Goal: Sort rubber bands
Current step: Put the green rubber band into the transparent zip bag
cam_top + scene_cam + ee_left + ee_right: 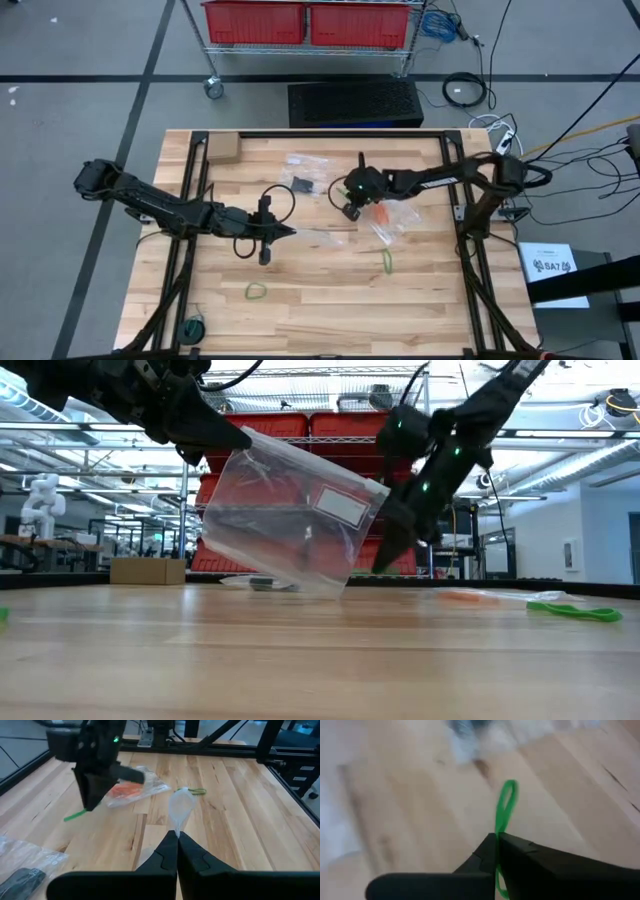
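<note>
Two-arm bench during rubber-band sorting. The right gripper (496,845), above the middle of the wooden table (420,300), has its fingers pinched together on a green rubber band (506,805) whose loop stands out past the fingertips. The left gripper (177,840), toward the table's left centre, is clenched on the edge of a clear zip bag (290,520), which hangs tilted with its lower corner at the tabletop and, seen from the low camera, sits between the two arms. Just beside the right gripper lies a second clear bag holding orange-red bands (380,215). Loose green bands lie on the bare wood: one near that bag (387,262), another toward the front left (256,291). A third bag with a dark item (300,183) rests toward the table's far side, and a small cardboard box (222,148) sits at the far left corner. Beyond the table stand red bins (305,22) on a wire cart
</note>
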Robot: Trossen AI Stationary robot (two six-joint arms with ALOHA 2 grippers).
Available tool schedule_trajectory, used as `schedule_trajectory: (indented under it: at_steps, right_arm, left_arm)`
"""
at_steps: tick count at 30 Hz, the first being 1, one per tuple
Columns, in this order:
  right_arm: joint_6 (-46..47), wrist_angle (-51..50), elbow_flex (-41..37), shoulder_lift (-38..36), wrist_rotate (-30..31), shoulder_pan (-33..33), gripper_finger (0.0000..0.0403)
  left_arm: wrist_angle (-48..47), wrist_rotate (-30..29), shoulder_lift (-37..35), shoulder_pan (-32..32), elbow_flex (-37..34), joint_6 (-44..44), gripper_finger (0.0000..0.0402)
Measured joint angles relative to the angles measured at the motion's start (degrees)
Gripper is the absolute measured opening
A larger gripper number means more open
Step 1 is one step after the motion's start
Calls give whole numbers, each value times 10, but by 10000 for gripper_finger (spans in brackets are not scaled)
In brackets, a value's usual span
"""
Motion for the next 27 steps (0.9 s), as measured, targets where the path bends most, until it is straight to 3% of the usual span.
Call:
schedule_trajectory:
  at_steps: [13,17,23,27]
  right_arm:
    - [47,42,37,-126,178,189,0]
    - [12,121,62,-108,193,242,0]
    - [-15,163,77,-52,303,292,0]
    - [-41,248,78,-4,303,317,0]
  left_arm:
    - [0,0,0,0,0,-1,0]
    - [0,0,0,0,0,-1,0]
    - [0,-1,0,0,0,-2,0]
    - [0,-1,0,0,0,-1,0]
